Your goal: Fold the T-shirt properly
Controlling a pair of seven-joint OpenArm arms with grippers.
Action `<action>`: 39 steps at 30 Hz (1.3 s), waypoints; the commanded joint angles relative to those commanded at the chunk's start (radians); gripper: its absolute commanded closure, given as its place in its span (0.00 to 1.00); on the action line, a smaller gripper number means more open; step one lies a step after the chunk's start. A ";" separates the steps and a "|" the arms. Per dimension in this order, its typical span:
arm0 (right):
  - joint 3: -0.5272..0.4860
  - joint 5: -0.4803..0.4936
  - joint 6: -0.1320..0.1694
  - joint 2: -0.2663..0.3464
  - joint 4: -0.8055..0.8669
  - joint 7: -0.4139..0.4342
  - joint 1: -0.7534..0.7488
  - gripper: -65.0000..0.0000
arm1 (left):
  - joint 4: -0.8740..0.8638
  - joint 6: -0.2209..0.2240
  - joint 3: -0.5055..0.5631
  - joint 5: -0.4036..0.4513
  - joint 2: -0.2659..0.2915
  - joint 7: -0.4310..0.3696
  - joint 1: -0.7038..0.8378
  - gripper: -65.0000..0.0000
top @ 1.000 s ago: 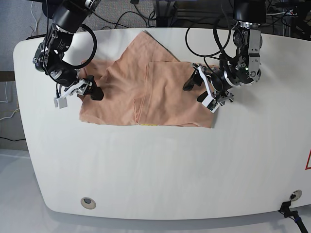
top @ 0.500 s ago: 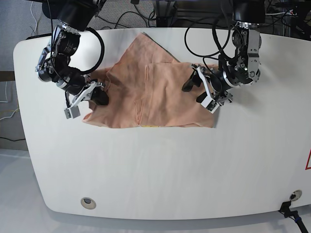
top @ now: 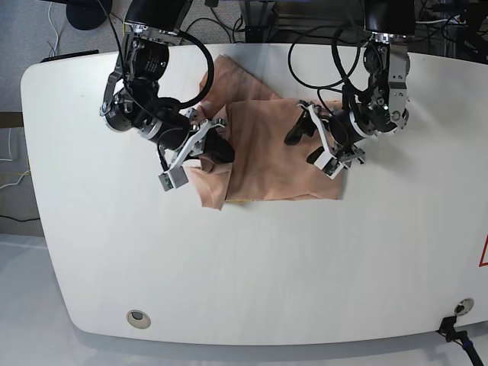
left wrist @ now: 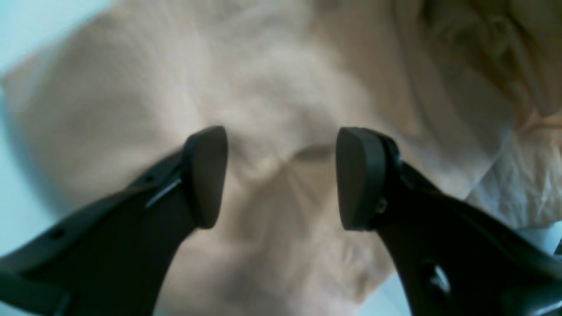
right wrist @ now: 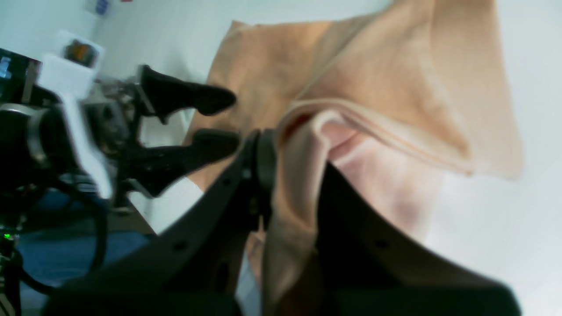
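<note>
Near half of white table (top: 252, 274) bare, wide room for either arm; left and right ends bare too. T-shirt (top: 274, 152) bunched mid-back, right gripper (top: 221, 151) clamped on its left fold, arm over the cloth there. Left gripper (top: 303, 143) jaws apart over shirt's right side, blocking approach from that edge. Cables (top: 320, 46) crowd the far edge behind both arms.

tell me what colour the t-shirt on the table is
Plain peach-pink. The T-shirt shows best in the base view, lying on the white table.
</note>
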 joint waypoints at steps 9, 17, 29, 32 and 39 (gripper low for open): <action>0.006 -0.002 0.000 0.015 0.000 0.000 0.002 1.00 | 0.002 0.000 -0.086 0.005 -0.064 -0.002 -0.012 0.67; 0.006 -0.002 0.000 0.017 0.000 0.002 0.002 1.00 | -0.074 0.000 -0.087 0.005 -0.066 -0.006 0.000 1.00; -0.035 0.000 -0.008 -0.017 0.054 0.002 -0.008 1.00 | -0.209 0.000 -0.086 0.101 -0.060 -0.060 0.008 1.00; -0.086 -0.002 -0.020 -0.029 0.064 0.002 -0.011 1.00 | -0.209 0.000 -0.086 0.101 -0.058 -0.061 0.011 1.00; -0.204 0.000 -0.020 -0.055 0.068 0.002 -0.014 1.00 | -0.209 0.000 -0.084 0.103 -0.035 -0.060 0.008 1.00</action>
